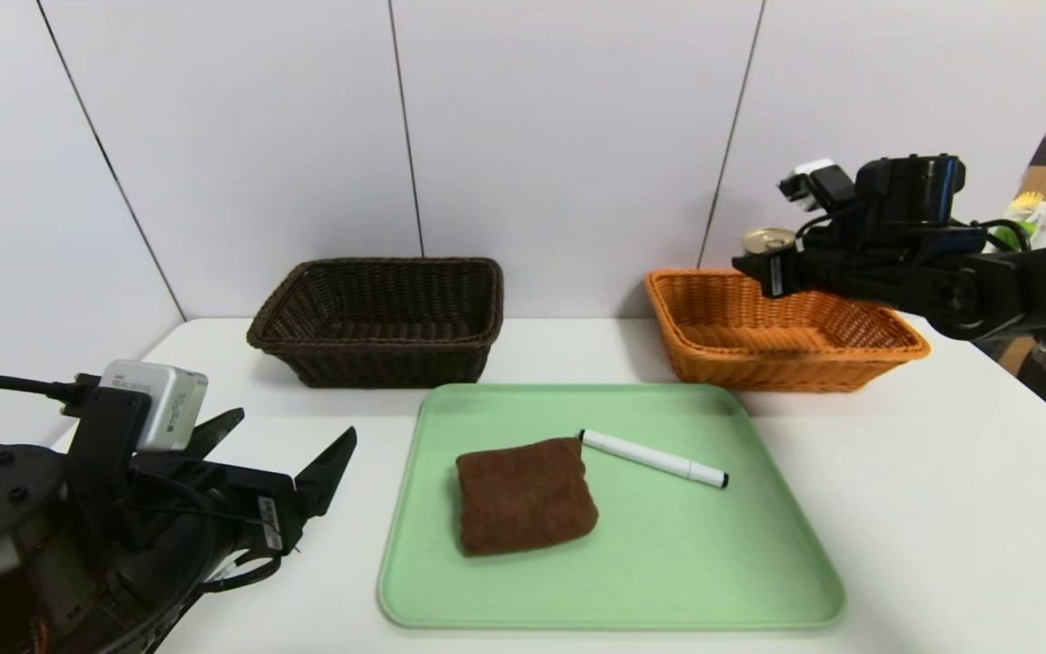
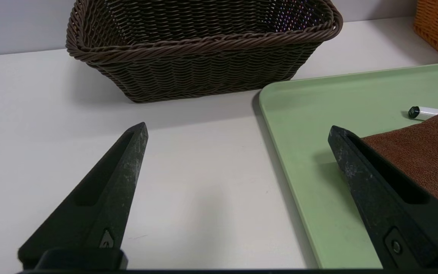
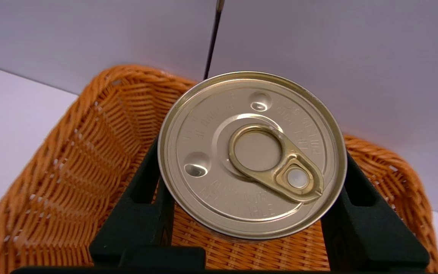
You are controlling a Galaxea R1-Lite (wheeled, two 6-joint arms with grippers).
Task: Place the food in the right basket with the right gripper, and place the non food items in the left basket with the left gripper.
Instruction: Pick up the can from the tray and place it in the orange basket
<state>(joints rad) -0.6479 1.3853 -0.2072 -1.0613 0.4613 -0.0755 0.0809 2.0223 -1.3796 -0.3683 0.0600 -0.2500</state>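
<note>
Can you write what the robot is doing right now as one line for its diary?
right gripper: holds can above orange basket | left gripper: open, parked | cloth, pen: on tray

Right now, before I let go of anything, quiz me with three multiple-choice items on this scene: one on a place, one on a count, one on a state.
1. Where is the can?
A. on the tray
B. held above the orange basket
C. in the dark basket

2. How many things lie on the green tray?
A. two
B. three
C. none

3. How is the left gripper?
A. shut on the pen
B. shut on the cloth
C. open, holding nothing

B: the right gripper clamps it over the weave.
A: only cloth and pen.
C: its fingers stand apart over the table.
</note>
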